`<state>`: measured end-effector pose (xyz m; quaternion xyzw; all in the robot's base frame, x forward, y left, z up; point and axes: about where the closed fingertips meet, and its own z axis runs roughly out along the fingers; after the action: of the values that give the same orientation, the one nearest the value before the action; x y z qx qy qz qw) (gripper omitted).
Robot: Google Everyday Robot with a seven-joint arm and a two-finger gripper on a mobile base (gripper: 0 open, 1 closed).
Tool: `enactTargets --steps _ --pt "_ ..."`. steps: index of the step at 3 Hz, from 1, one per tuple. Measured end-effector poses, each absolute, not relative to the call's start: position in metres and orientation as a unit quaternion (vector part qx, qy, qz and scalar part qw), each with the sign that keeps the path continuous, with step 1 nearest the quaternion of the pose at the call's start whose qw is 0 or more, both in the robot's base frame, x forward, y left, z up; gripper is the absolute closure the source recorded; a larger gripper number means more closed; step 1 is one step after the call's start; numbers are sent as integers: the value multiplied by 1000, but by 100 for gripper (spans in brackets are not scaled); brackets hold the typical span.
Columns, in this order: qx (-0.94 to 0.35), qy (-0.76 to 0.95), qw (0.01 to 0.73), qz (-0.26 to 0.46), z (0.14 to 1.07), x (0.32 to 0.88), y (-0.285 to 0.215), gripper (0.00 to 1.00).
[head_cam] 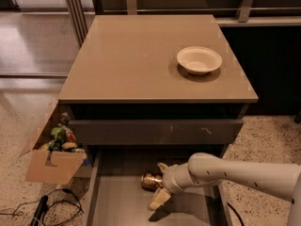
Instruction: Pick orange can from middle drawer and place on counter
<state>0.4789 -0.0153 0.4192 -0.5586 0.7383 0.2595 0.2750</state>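
Note:
The orange can (151, 181) lies on its side on the floor of the open middle drawer (117, 206), below the scratched drawer front. My gripper (160, 183) reaches in from the right on a white arm, with one finger behind the can and one finger (159, 199) in front of it. The jaws are open around the can's right end. The tan counter (141, 60) is the cabinet's top, above the drawer.
A cream bowl (199, 60) sits on the counter's right side. A cardboard box (54, 157) with bags stands on the floor left of the cabinet. Black cables (42, 210) lie on the floor at lower left.

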Motion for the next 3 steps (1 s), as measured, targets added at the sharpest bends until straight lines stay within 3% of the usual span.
enactTargets --steps 2,3 --pt "-554 750 258 253 368 489 -19 0" --pt "-554 750 257 254 367 489 -19 19"
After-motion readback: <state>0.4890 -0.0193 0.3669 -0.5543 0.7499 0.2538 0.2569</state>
